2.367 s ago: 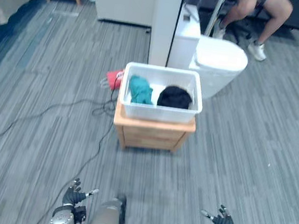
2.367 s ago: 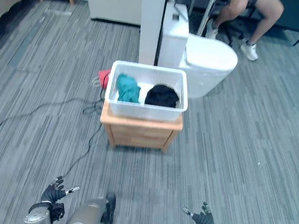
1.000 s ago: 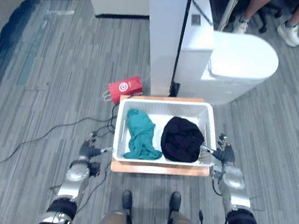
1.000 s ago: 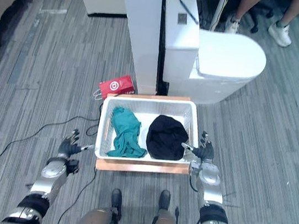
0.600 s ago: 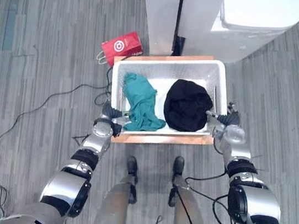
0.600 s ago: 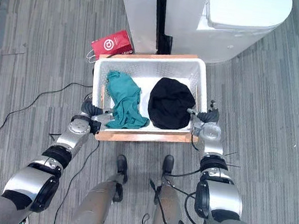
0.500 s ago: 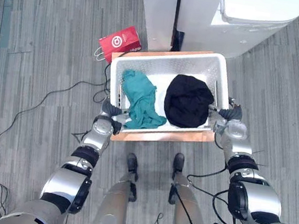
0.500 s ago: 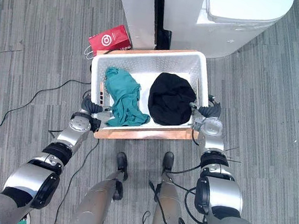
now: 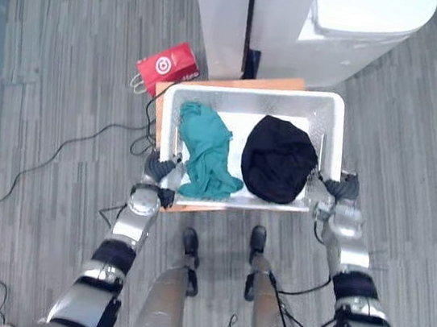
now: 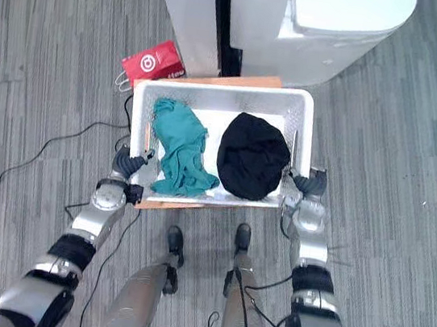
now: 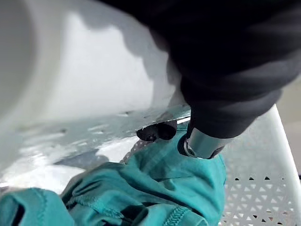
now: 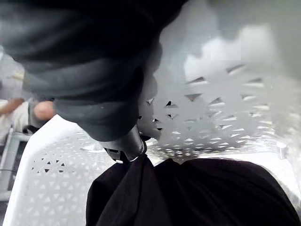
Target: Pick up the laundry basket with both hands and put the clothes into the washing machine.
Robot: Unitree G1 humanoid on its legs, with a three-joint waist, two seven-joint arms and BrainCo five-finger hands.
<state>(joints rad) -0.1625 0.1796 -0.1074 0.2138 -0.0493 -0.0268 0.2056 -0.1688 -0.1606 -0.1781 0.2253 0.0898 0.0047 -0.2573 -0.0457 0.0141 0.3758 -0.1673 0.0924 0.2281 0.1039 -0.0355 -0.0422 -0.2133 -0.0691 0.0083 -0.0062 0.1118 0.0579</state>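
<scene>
The laundry basket (image 9: pixel 253 102), white with pierced walls, sits between the two robot hands, over a small wooden tabletop (image 9: pixel 231 82) whose edge shows beyond its far wall and under its near left corner; whether it rests on the wood or hangs just above it I cannot tell. The left robot hand (image 9: pixel 160 175) is at the basket's left end, near the front corner; in its wrist view a dark-tipped finger (image 11: pixel 203 143) curls over the rim, hooked inside just above the teal garment (image 9: pixel 207 150). The right robot hand (image 9: pixel 336 193) is at the basket's right end, directly across; in its wrist view a finger (image 12: pixel 125 146) bends over the rim and touches the black garment (image 9: pixel 278 159). The teal garment lies in the left half of the basket, the black one in the right half, beside each other. A red bag (image 9: pixel 165 65) lies on the floor by the tabletop's far left corner; a white toilet (image 9: pixel 361 21) stands just beyond the tabletop.
</scene>
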